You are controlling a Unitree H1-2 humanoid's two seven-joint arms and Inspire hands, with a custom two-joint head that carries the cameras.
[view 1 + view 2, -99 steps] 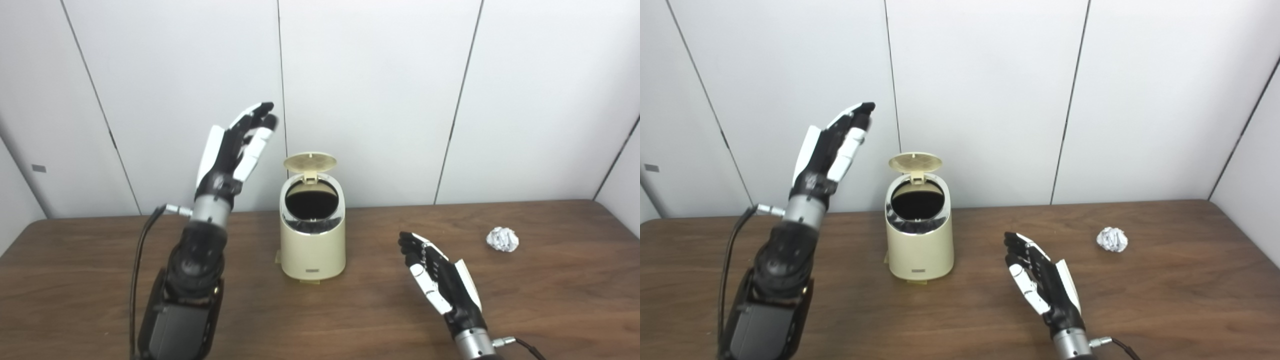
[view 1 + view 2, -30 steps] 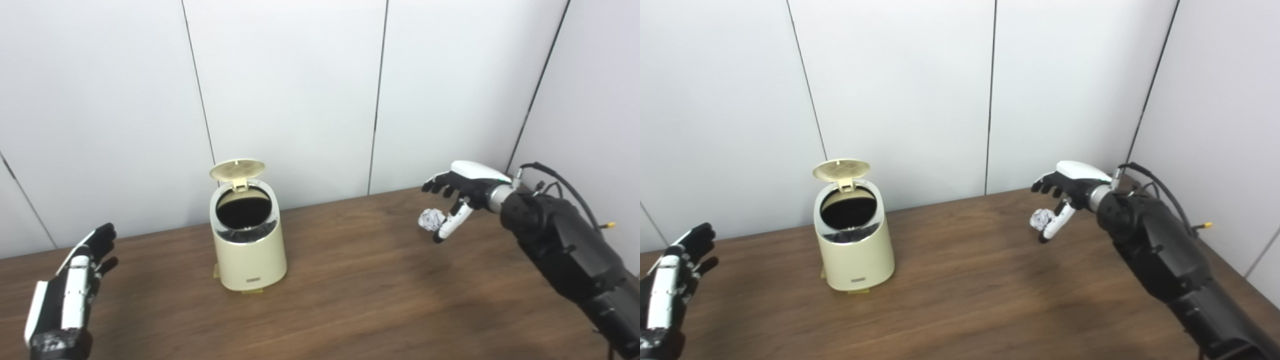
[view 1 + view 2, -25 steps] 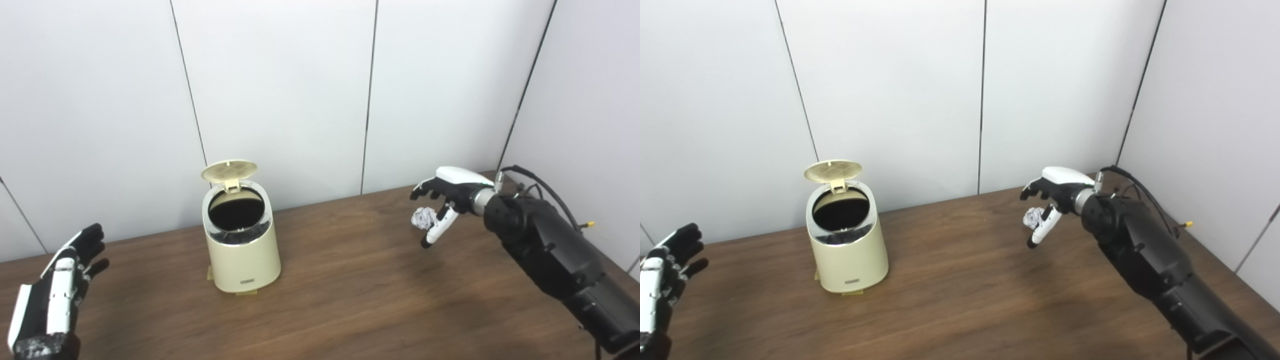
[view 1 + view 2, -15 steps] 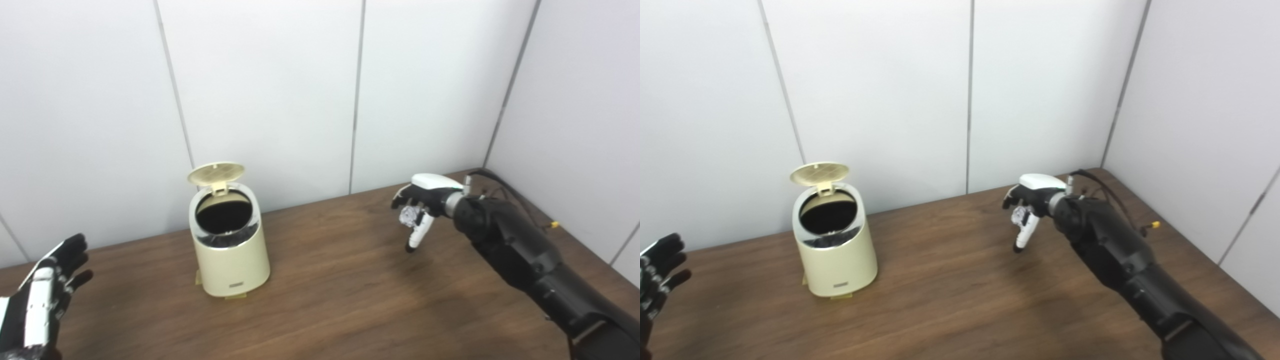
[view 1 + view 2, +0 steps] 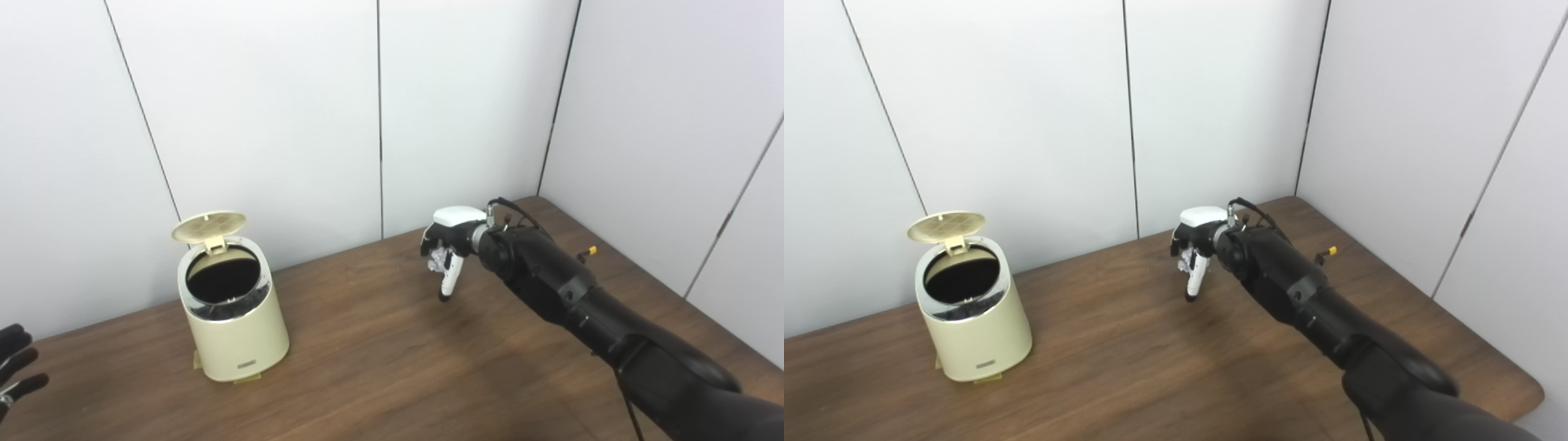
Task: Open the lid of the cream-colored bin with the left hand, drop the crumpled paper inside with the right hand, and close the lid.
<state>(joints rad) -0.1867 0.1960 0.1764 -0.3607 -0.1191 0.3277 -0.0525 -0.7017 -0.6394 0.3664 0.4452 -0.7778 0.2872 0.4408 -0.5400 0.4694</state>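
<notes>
1. The crumpled paper (image 5: 438, 260) is still on the table, inside the part-open right hand (image 5: 446, 245), right of centre and toward the far edge. The fingers curl down over the top of the wad; the thumb points downward beside it.
2. Handling estimate: the wad looks very light, soft and compressible. Light finger pressure should hold it; a hard squeeze only deforms it. It is not fragile.
3. Grip point: enclose the wad around its middle. A loose edge could slip from between the fingers during transport.
4. The cream-colored bin (image 5: 236, 331) stands at the left, well apart from the right hand. Its lid (image 5: 209, 225) is raised at the far side, leaving the dark opening exposed.
5. The left hand (image 5: 15, 367) shows only at the near left edge, fingers spread, holding nothing.
6. Release estimate: a light wad may catch on the rim, so release it directly over the opening.
</notes>
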